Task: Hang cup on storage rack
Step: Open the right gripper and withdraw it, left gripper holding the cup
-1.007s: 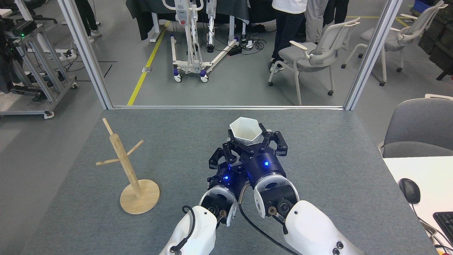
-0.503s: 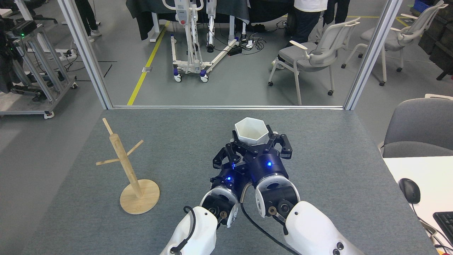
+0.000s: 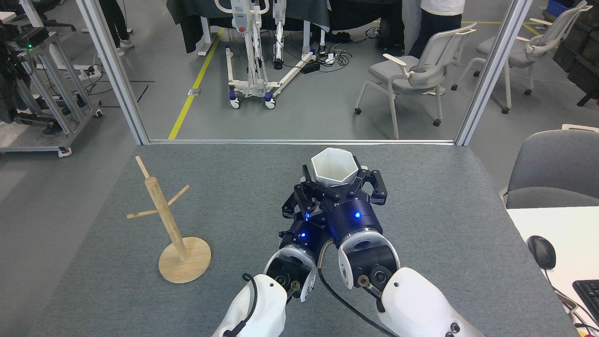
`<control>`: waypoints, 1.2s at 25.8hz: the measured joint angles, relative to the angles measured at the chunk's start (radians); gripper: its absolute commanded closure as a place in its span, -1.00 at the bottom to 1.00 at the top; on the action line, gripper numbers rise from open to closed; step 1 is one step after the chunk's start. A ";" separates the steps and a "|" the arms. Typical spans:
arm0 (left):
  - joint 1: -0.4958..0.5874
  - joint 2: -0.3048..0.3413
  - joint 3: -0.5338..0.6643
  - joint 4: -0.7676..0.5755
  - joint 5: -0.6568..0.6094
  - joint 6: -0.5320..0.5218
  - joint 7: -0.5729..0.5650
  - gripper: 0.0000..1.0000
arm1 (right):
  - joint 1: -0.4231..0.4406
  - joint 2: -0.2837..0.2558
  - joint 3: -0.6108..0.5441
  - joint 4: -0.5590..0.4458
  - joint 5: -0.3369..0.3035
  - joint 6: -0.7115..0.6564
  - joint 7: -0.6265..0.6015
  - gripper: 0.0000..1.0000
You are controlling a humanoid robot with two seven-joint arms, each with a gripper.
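Observation:
The white faceted cup [image 3: 335,166] is held upright, its hexagonal rim facing up, over the middle of the grey table [image 3: 234,187]. My right gripper [image 3: 341,186] is shut on its lower body, with dark fingers on both sides. My left gripper [image 3: 298,202] sits just left of and below it, close against the right wrist; its fingers look spread and hold nothing. The cup's handle is hidden. The wooden storage rack [image 3: 164,210] stands upright on its round base [image 3: 185,266] at the table's left, well apart from both grippers, with bare pegs.
A metal frame [image 3: 299,141] borders the table's far edge. To the right are a grey chair [image 3: 552,168] and a white desk with a mouse [image 3: 542,252] and a keyboard corner. Behind the frame are office chairs, a lift stand and a standing person.
Both grippers and the cup have shifted a little away from me and to the right. The person in the background has walked to the right. The rack has not moved.

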 measured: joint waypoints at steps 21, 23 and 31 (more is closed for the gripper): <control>0.092 0.035 0.010 -0.145 -0.232 0.033 0.010 1.00 | -0.001 0.001 -0.048 -0.094 0.000 -0.113 -0.120 -1.00; 0.112 0.040 0.010 -0.160 -0.248 0.060 0.012 1.00 | -0.001 0.002 -0.056 -0.099 0.000 -0.113 -0.124 -1.00; 0.160 0.050 0.019 -0.168 -0.257 0.108 -0.003 1.00 | -0.008 -0.002 -0.129 -0.104 -0.010 -0.119 -0.216 -1.00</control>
